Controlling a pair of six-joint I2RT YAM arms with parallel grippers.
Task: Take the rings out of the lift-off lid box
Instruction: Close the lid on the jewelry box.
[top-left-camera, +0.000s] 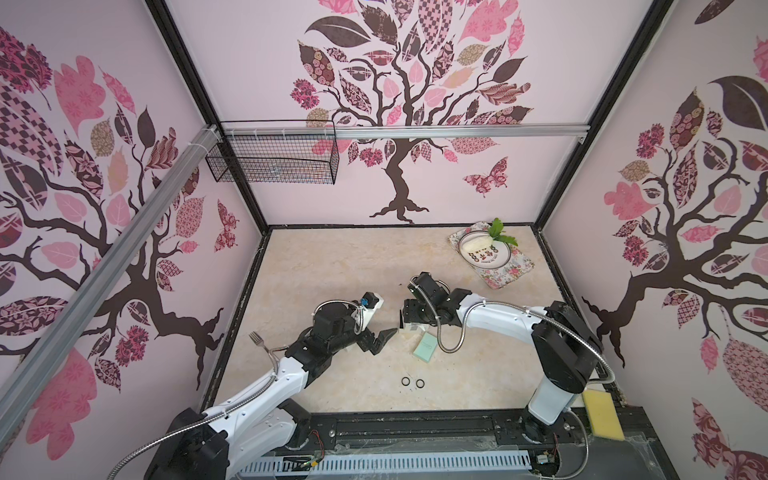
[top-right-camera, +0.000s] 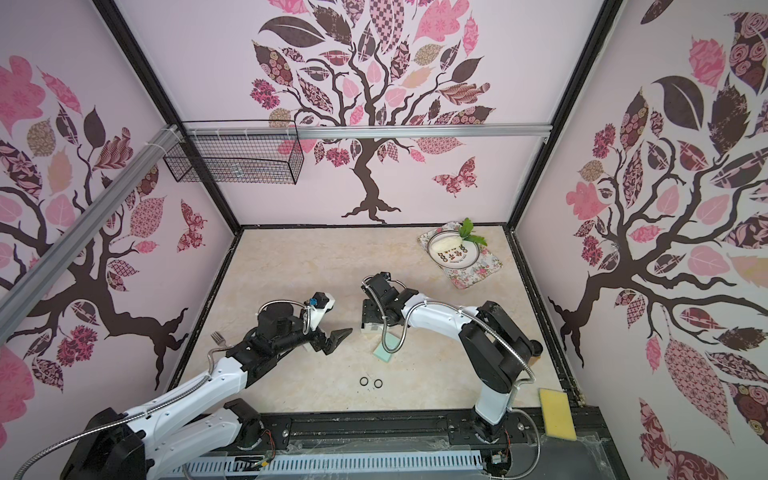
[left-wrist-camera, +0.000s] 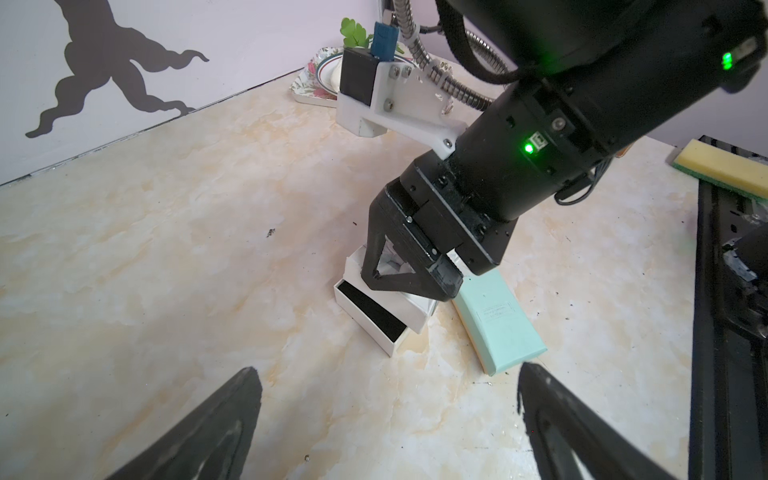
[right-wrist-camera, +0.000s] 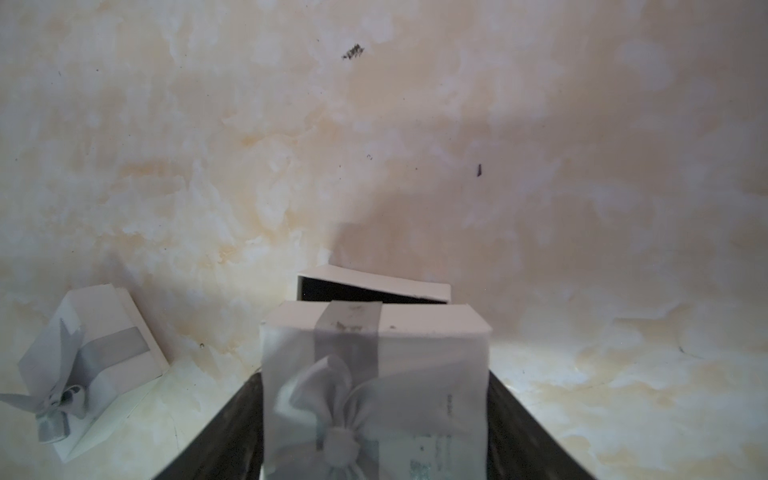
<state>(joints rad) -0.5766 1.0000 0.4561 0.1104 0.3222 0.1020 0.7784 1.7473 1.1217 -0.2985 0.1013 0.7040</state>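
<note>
**Rings loose on the tabletop, lid clamped**

Two black rings lie flat on the marble-look tabletop, side by side and just apart, in both top views. They sit on the robot's side of the mint-green box, near it but not touching, and nothing grips them. Only these two can be made out.

Just past the mint-green box, on its far side, the white box base stands open with its black lining showing. Whether anything lies inside cannot be told. The ribboned white lid, with a grey band and bow, is tilted over part of that base. The right end effector is clamped on the lid, one finger against each side.

To the left of the mint-green box, the left end effector hangs low over the tabletop with its fingers spread wide, holding nothing. The left wrist view shows it facing the mint-green box and the open base.

A second white gift box with a grey ribbon lies tilted on the tabletop. It shows clearly only in the right wrist view, which does not show where it lies from the mint-green box.

Well beyond the mint-green box, toward the back right corner, a floral tray carries a plate. A fork lies well to the left of the mint-green box, past the left arm. A yellow sponge lies well to its right, at the front edge.
</note>
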